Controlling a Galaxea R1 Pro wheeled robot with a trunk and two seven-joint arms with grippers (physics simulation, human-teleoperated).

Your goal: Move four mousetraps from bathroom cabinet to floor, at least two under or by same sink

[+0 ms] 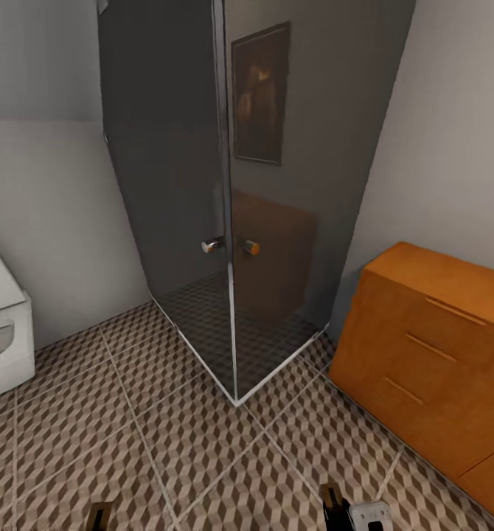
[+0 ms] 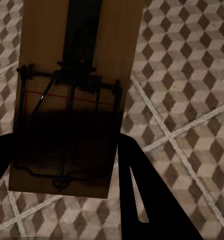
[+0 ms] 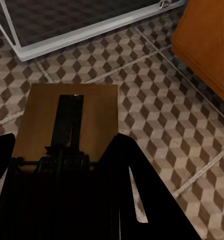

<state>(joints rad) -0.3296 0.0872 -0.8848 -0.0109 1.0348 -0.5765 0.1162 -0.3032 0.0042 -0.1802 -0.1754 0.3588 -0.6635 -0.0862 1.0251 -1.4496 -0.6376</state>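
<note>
A brown wooden mousetrap [image 2: 71, 100] with dark wire parts sits flat between the dark fingers of my left gripper [image 2: 64, 150], which is shut on it above the cube-patterned bathroom floor [image 2: 192, 75]. My right gripper [image 3: 61, 150] is shut on a second mousetrap [image 3: 96, 110], held over the same tiles [image 3: 157, 120]. The orange-brown cabinet [image 1: 431, 354] stands at the right with its drawers closed, and its corner [image 3: 207, 45] is seen from the right wrist. Both arms' tips poke in at the head view's bottom edge. The sink is out of view.
A dark glass shower enclosure [image 1: 225, 221] with a pale base frame [image 3: 91, 37] and chrome knobs [image 1: 211, 245] stands straight ahead. A white toilet [image 1: 0, 332] is at the left. Open tiled floor [image 1: 203, 457] lies between me and the shower.
</note>
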